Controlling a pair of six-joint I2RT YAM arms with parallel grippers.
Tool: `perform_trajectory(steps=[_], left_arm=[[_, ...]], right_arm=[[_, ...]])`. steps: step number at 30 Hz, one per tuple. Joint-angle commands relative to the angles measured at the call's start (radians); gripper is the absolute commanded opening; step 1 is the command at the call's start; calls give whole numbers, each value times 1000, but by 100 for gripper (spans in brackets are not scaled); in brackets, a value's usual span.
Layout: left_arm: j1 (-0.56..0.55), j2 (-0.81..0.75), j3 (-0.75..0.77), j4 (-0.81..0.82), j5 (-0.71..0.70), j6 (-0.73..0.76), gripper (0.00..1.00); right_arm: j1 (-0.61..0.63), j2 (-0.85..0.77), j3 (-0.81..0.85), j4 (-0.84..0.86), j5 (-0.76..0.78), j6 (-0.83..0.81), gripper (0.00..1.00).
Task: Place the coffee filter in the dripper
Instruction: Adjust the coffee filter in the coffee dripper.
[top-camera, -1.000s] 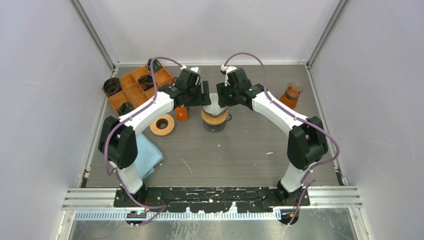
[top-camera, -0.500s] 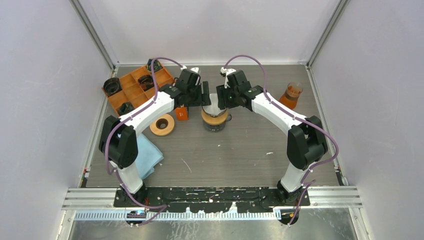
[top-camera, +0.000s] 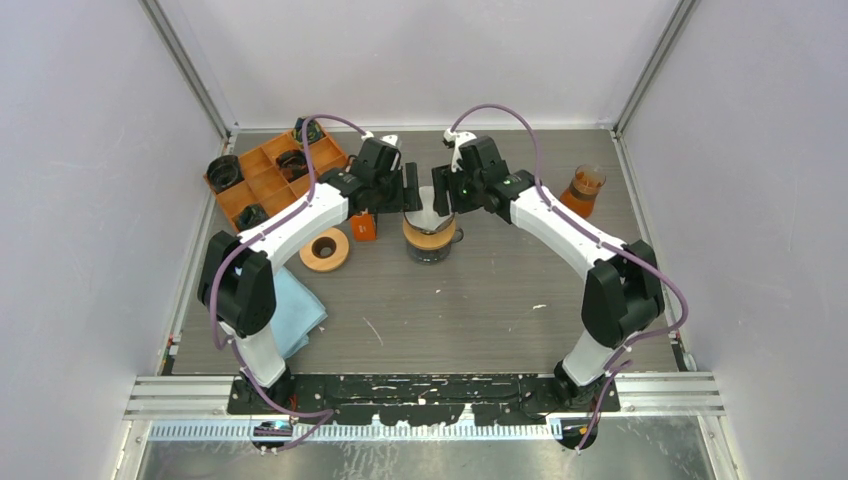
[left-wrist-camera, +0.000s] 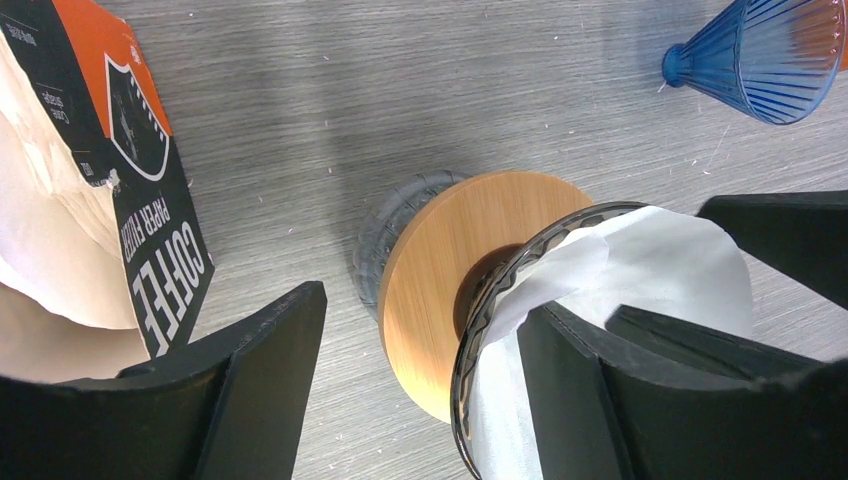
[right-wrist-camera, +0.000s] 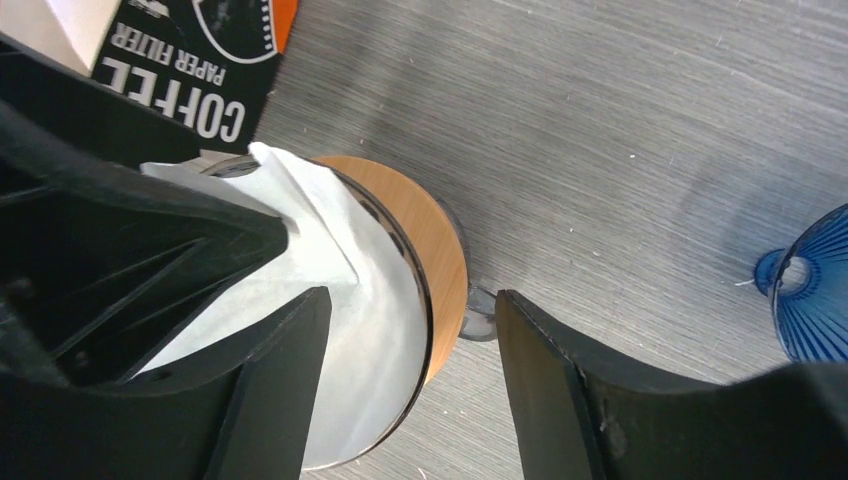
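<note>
**Operator:** Left wrist view first. Where is the coffee filter (left-wrist-camera: 650, 270)?

**Spotter:** It sits in the dripper (left-wrist-camera: 462, 350), with the white paper rising above the rim. The dripper rests on its wooden collar (left-wrist-camera: 440, 250).

**Operator:** And the grippers?

**Spotter:** Your left gripper (left-wrist-camera: 420, 305) is spread wide astride the dripper. Your right gripper (right-wrist-camera: 410, 300) faces it across the filter, equally wide. Neither clamps anything. Your filter pack (left-wrist-camera: 150, 200) lies just beside them, and a blue cone (left-wrist-camera: 765, 55) lies on its side farther off.
</note>
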Motion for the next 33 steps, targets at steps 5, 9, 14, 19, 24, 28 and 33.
perform_trajectory(steps=[5,9,14,19,24,28,33], left_arm=[[5,-33,41,19,9,6,72],[5,-39,46,21,15,5,73],[5,-55,48,22,22,5,76],[5,-78,45,21,23,5,79],[5,-104,43,22,24,3,81],[5,-113,40,21,26,3,82],[6,-112,22,10,18,6,83]], right_arm=[[-5,-102,25,30,-17,-7,69],[-5,-123,19,30,-16,-10,69],[-5,-143,5,30,-10,-13,70],[-5,-160,-10,30,0,-12,72],[-5,-173,-8,26,13,-14,74],[-5,-177,-5,18,17,-15,74],[-5,-155,-5,-1,41,-17,74]])
